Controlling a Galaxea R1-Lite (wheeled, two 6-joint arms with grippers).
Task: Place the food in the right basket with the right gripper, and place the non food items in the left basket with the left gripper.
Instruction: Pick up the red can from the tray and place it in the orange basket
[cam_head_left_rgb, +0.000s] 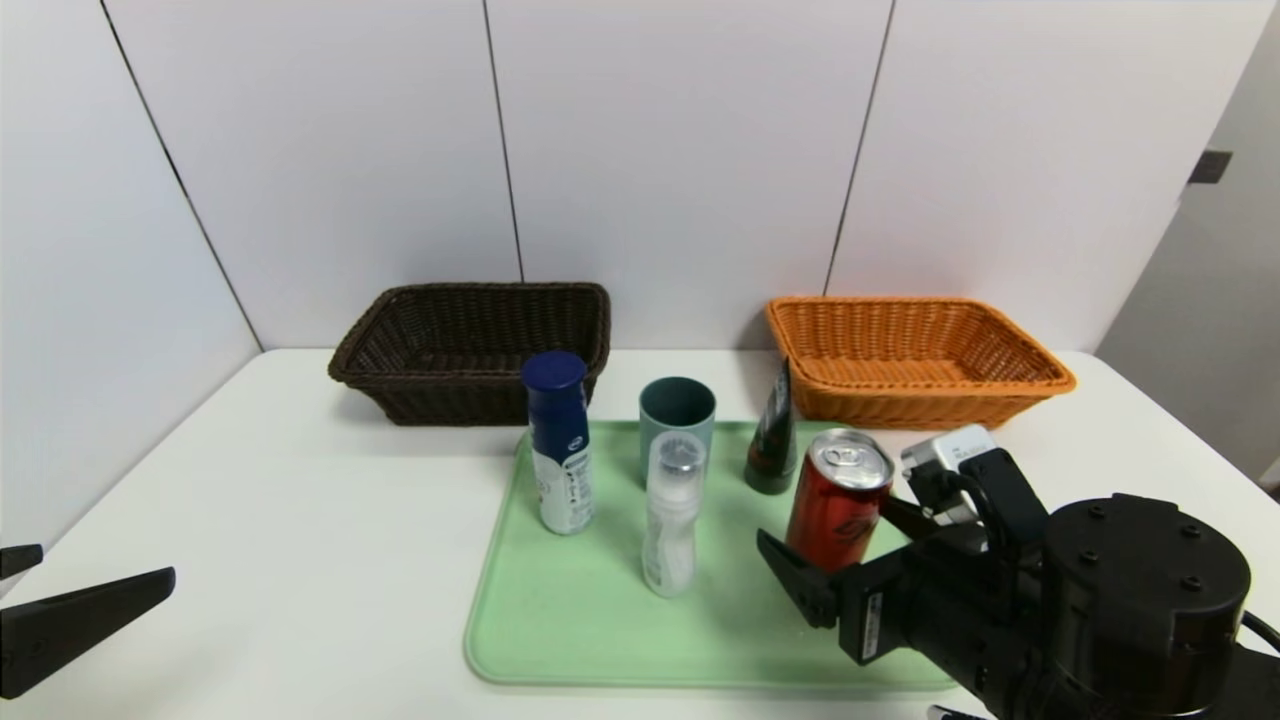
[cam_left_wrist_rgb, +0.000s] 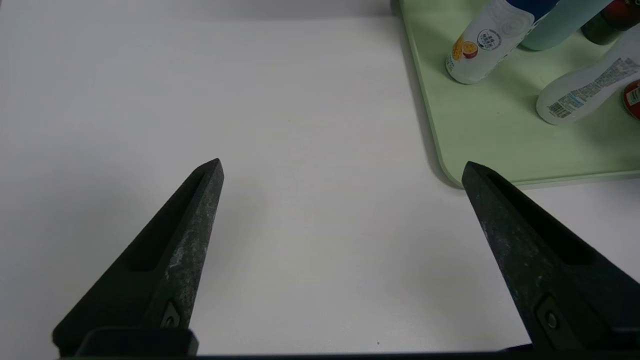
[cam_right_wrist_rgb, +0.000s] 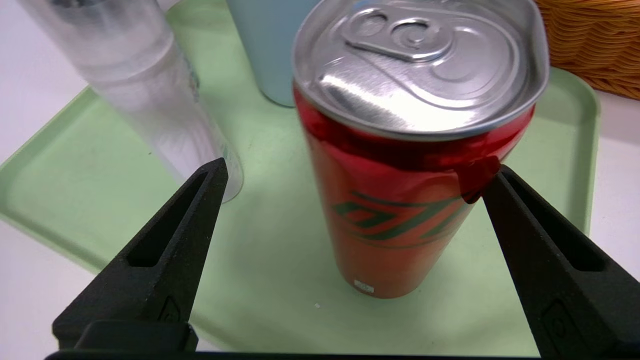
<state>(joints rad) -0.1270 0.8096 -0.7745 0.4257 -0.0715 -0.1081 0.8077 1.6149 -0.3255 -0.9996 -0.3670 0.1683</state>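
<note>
Baskets, brown (cam_head_left_rgb: 470, 350) and orange (cam_head_left_rgb: 915, 360), look empty, so nothing is sorted yet. Can (cam_head_left_rgb: 838, 497), blue-capped bottle (cam_head_left_rgb: 558, 440), clear bottle (cam_head_left_rgb: 672, 513), cup (cam_head_left_rgb: 677, 418) and tube (cam_head_left_rgb: 772, 440) all stand on the tray (cam_head_left_rgb: 580, 620). Right gripper (cam_right_wrist_rgb: 350, 172), fingers wide, brackets the can, perhaps touching. Left gripper (cam_left_wrist_rgb: 342, 167) hangs wide over the worktop (cam_head_left_rgb: 300, 520).

The head view looks forward and down over the desk (cam_head_left_rgb: 300, 520) at the tray (cam_head_left_rgb: 560, 620), the left wrist view faces its near corner from beside it, and the right wrist view sits close above it.
</note>
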